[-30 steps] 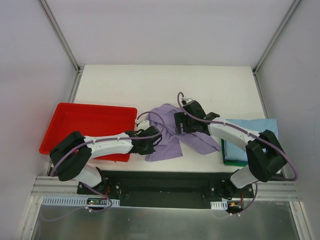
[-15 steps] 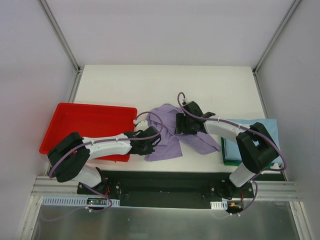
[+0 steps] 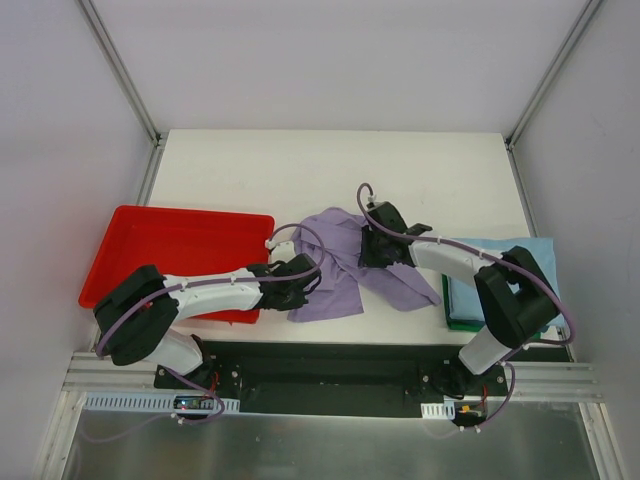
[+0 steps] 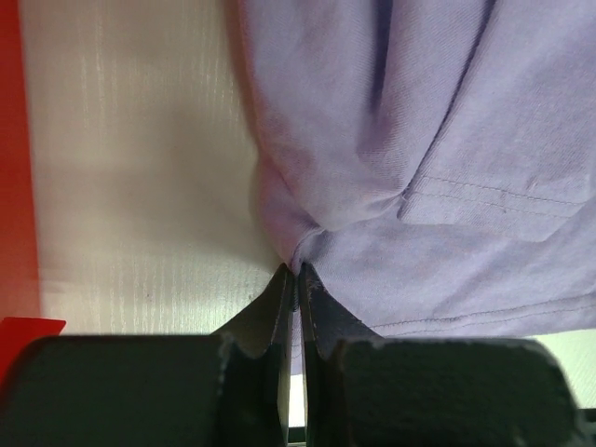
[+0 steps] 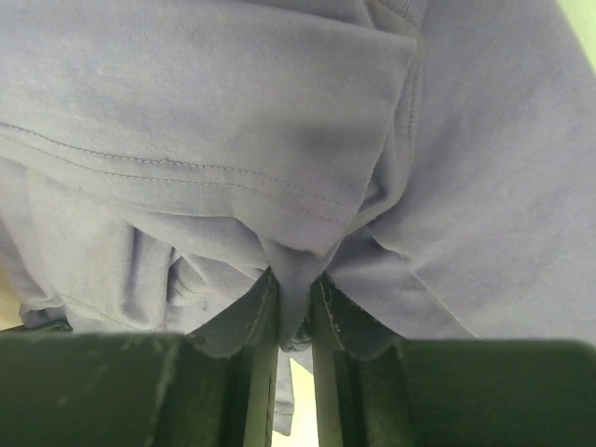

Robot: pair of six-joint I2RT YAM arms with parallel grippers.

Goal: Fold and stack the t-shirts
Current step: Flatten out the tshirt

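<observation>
**A:** Which step is this?

**B:** I'd judge it's the taking-up of the last shirt for folding. Starting at the left, the red tray (image 3: pixel 170 235) sits on the near-left part of the table (image 3: pixel 300 165) and plays no part here. Just right of it, the left gripper (image 4: pixel 297 272) has its fingers pressed together on the near-left edge of the lavender t-shirt (image 3: pixel 340 280). The cloth puckers right at the tips.

**A:** And the shirt itself?

**B:** It lies crumpled mid-table towards the near edge, between the two arms. On its far-right part the right gripper (image 5: pixel 296 279) is pinching a raised fold, with cloth squeezed between its fingers.

**A:** The others?

**B:** At the right, the light blue t-shirt (image 3: pixel 505 255) lies folded flat on the dark green t-shirt (image 3: pixel 462 324), of which only a near strip shows. So two look done and one is left.

**A:** Next move?

**B:** Probably lift and draw the two pinches apart, so the cloth spreads flat before any fold. Both holds are on small bunches, so an uneven pull could slip one free or leave the shirt twisted.

**A:** Any label or print?

**B:** None readable. The wrist views show only stitched hems.
</observation>
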